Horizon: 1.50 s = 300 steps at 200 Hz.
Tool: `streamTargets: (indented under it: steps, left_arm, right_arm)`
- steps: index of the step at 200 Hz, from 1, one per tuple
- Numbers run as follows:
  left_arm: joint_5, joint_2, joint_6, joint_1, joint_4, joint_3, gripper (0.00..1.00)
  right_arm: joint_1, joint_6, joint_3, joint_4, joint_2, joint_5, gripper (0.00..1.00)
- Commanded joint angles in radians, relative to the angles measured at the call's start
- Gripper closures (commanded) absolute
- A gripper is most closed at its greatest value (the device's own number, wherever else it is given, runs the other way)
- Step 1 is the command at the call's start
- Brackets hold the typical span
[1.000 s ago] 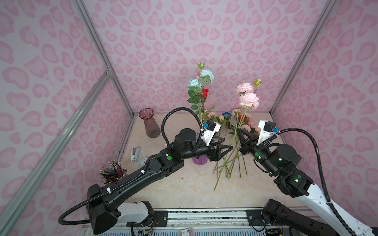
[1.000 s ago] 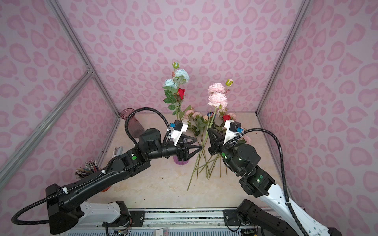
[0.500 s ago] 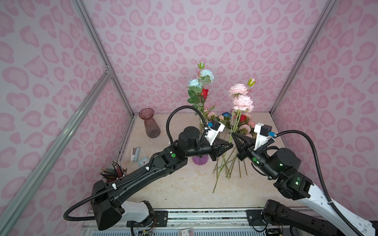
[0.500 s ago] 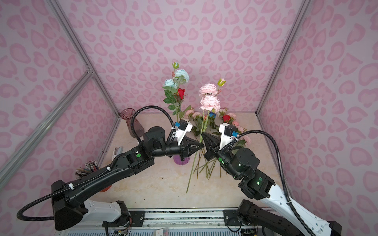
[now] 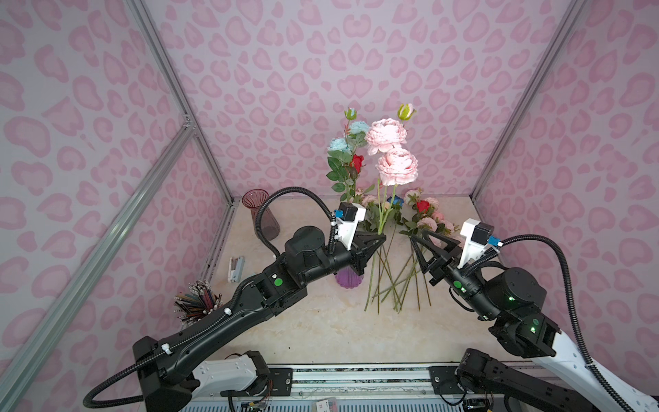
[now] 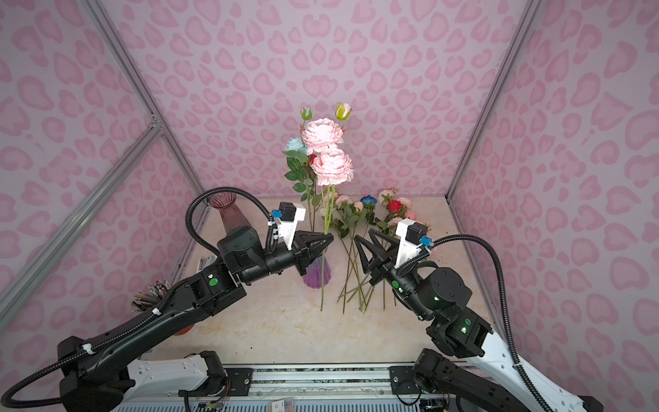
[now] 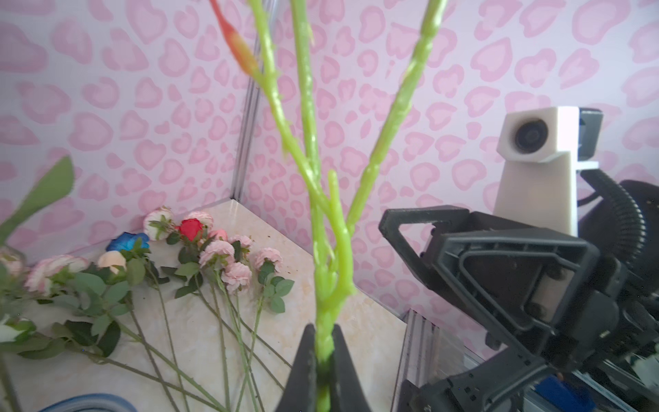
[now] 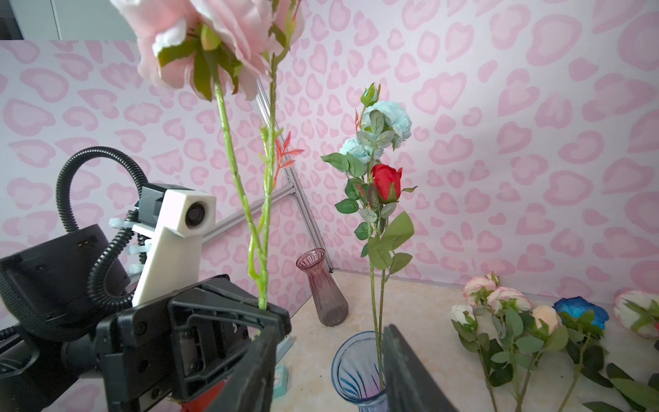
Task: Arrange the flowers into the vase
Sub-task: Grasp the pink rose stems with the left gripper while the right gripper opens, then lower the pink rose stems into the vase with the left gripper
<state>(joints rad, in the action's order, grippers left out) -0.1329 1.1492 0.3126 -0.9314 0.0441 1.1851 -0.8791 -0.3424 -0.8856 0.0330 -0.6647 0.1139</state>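
Two ruffled peonies (image 5: 397, 166) crown a knobbly stem (image 7: 331, 249) in left end effector (image 5: 383, 239).

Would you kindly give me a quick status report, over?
Left hand shut on pink peony stem. Right hand open, empty, close beside. Stem not yet in purple vase; blue and red roses already there.

We find the vase (image 5: 347, 280) mid-table (image 5: 321, 331), with a few flowers (image 5: 344, 167) standing in it. The left gripper (image 5: 381, 239) sits above it, and a sprig (image 5: 396, 167) stands upright in its jaws, just right of those flowers. Right of the sprig, apart from it, is the right gripper (image 5: 419, 234). Loose flowers (image 5: 423, 206) lie on the table below and behind both, heads toward the back wall. A second vase (image 5: 262, 214) stands in the back left corner. Pencils (image 5: 196, 298) sit at the left edge, nearer the front.
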Motion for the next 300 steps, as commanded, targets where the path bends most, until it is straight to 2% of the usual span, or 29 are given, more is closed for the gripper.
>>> streamTargets:
  steps: [1, 28, 56, 78, 103, 143, 180, 203, 242, 300]
  left_arm:
    - [0.123, -0.040, -0.079, 0.000, 0.016, -0.002, 0.96]
    - [0.196, -0.109, -0.131, 0.000, 0.015, -0.014, 0.96]
    - [0.280, -0.181, -0.190, 0.000, 0.033, -0.055, 0.96]
    - [0.366, -0.221, -0.252, 0.000, 0.040, -0.081, 0.96]
    - [0.400, -0.265, -0.302, 0.000, 0.068, -0.119, 0.95]
    - [0.469, -0.301, -0.340, 0.000, 0.085, -0.149, 0.95]
    - [0.552, -0.316, -0.375, 0.019, 0.140, -0.185, 0.96]
    - [0.533, -0.300, -0.366, 0.058, 0.191, -0.178, 0.96]
    - [0.431, -0.208, -0.335, 0.124, 0.239, -0.095, 0.96]
    - [0.342, 0.001, -0.307, 0.135, 0.242, 0.102, 0.96]
  right_arm:
    - [-0.001, 0.033, 0.035, 0.008, 0.021, 0.075, 0.51]
    - [-0.001, 0.049, 0.110, 0.109, 0.040, 0.175, 0.49]
    - [-0.001, 0.072, 0.098, 0.098, 0.002, 0.216, 0.48]
    - [-0.001, 0.091, 0.094, 0.074, -0.048, 0.212, 0.50]
    - [0.000, 0.115, 0.090, 0.060, -0.123, 0.164, 0.51]
    - [0.004, 0.148, 0.024, -0.042, -0.289, 0.229, 0.50]
    - [0.024, 0.114, 0.048, -0.037, -0.299, 0.271, 0.48]
    - [0.070, 0.068, 0.067, -0.035, -0.273, 0.256, 0.48]
    - [0.151, 0.001, 0.105, -0.067, -0.204, 0.222, 0.48]
    - [0.244, -0.027, 0.156, -0.078, -0.148, 0.176, 0.48]
